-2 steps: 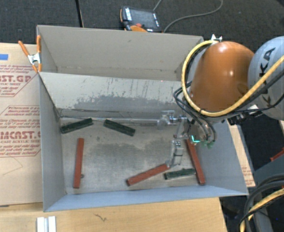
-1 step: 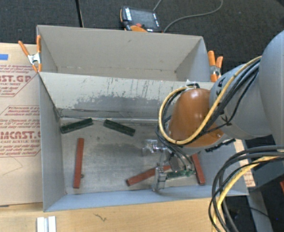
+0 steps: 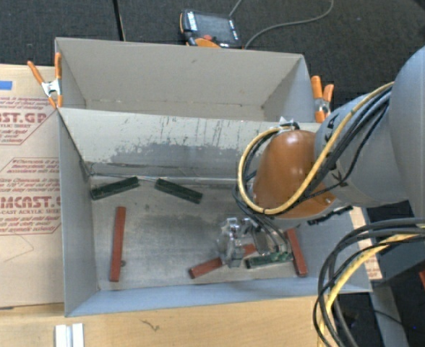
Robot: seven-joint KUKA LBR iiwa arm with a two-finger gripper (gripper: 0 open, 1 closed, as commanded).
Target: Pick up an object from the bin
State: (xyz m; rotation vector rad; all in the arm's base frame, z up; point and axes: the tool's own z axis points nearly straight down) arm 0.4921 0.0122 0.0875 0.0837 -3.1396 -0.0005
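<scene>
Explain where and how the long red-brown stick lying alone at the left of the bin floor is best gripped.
Probably at its middle, from straight above, closing across its narrow width. The red-brown stick lies flat and straight on the bin floor, nothing touching it, so both long sides look free.

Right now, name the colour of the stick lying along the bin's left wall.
The stick is reddish brown, shown best in the camera view.

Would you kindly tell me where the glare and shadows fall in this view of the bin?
In the camera view, the orange cover shows a soft highlight on its top; the arm shades the floor beside the gripper; the bin's far wall is evenly lit; the long red stick at left lies in flat light.
</scene>
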